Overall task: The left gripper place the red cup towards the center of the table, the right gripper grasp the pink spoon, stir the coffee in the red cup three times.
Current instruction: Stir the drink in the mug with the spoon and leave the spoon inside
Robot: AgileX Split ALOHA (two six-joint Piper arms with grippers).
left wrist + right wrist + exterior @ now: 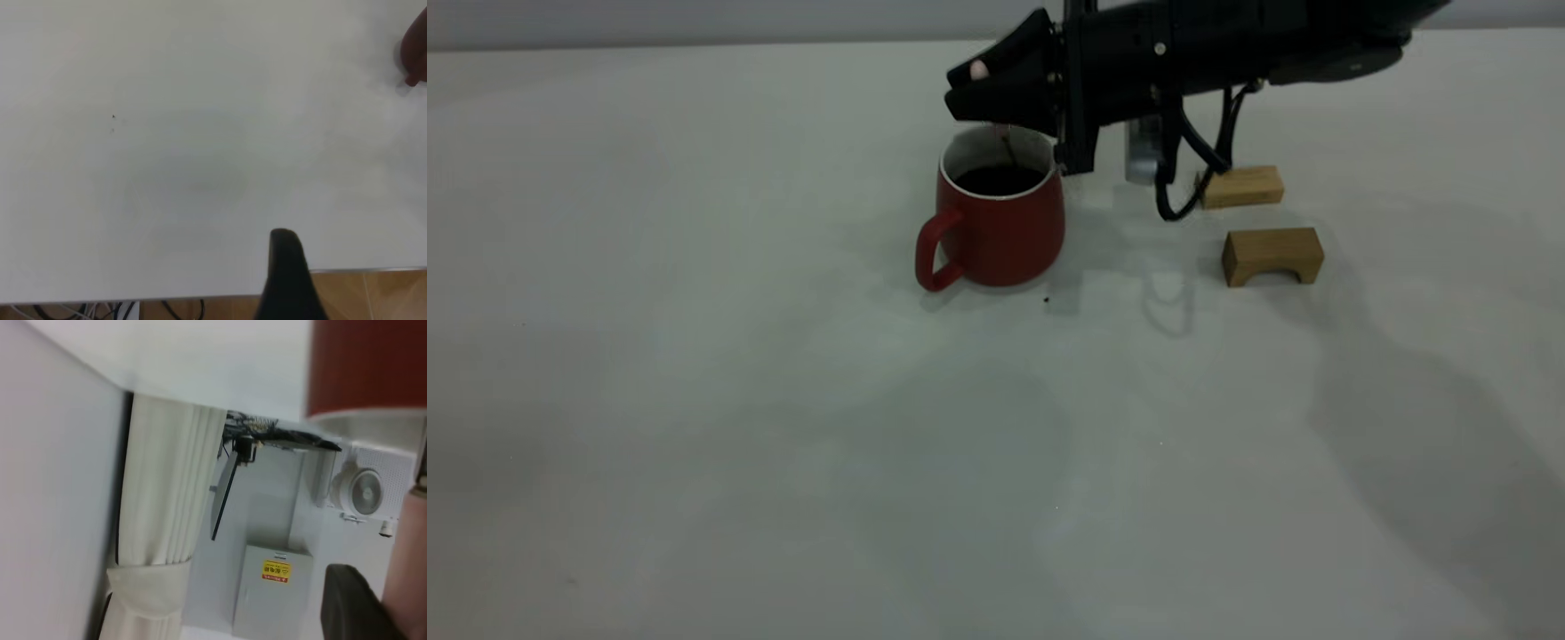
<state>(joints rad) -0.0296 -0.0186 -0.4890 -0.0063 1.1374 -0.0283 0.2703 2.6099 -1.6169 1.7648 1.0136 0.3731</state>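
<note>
The red cup [996, 233] stands upright near the middle of the table [783, 418], handle toward the left, with dark coffee [996, 180] inside. My right gripper [983, 84] hovers just over the cup's rim, shut on the pink spoon [979, 69]. The spoon's thin neck slants down into the coffee. In the right wrist view the pink handle [408, 567] lies against a black finger [353, 607], with the cup's red wall [367, 367] beyond. The left arm is outside the exterior view. Its wrist view shows one black finger [287, 270] over bare table, with a sliver of the cup [417, 47] at the picture's border.
Two wooden blocks lie right of the cup: a flat one [1242, 187] farther back and an arch-shaped one [1272, 256] nearer. A dark speck [1046, 300] sits in front of the cup. The table's edge [347, 270] runs close to the left finger.
</note>
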